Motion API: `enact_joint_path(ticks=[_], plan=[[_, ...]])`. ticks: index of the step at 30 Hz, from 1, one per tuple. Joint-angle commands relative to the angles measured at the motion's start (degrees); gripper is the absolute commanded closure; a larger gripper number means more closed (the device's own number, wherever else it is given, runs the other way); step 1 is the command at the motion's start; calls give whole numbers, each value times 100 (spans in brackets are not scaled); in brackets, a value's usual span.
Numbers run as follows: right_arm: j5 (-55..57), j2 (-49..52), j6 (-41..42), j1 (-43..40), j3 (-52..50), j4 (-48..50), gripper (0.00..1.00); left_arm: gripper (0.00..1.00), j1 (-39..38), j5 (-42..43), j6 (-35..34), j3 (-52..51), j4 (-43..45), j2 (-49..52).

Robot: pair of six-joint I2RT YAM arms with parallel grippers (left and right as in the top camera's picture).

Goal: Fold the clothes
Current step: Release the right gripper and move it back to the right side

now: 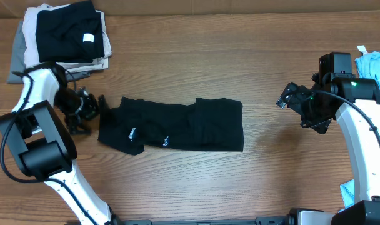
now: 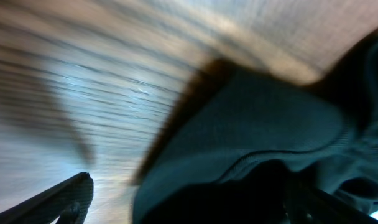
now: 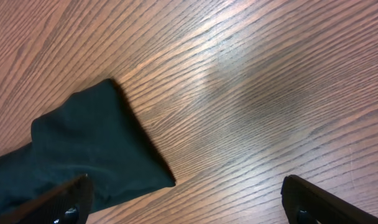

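The black garment (image 1: 177, 125) lies on the wooden table, folded into a long strip, with small white lettering near its left end. My left gripper (image 1: 97, 112) is at the strip's left edge. In the blurred left wrist view its fingers (image 2: 195, 199) are spread wide, with the dark fabric (image 2: 251, 137) lying between them. My right gripper (image 1: 289, 99) is open and empty to the right of the strip, apart from it. In the right wrist view the open fingers (image 3: 189, 193) hover over bare wood, with the garment's corner (image 3: 96, 143) at the lower left.
A stack of folded clothes stands at the back left, topped by a black folded piece with a white square tag (image 1: 68, 28). A light blue printed shirt (image 1: 374, 69) lies at the right edge. More light blue cloth (image 1: 349, 190) shows at the lower right.
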Motion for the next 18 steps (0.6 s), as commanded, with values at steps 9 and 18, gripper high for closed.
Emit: enact_joint_path(ticks=[9, 18], plan=[[-39, -26, -66, -7, 33, 111, 0, 0, -208, 1641, 334, -1215, 887, 52], [-39, -26, -66, -7, 33, 103, 0, 0, -654, 1821, 409, -1235, 1322, 52]])
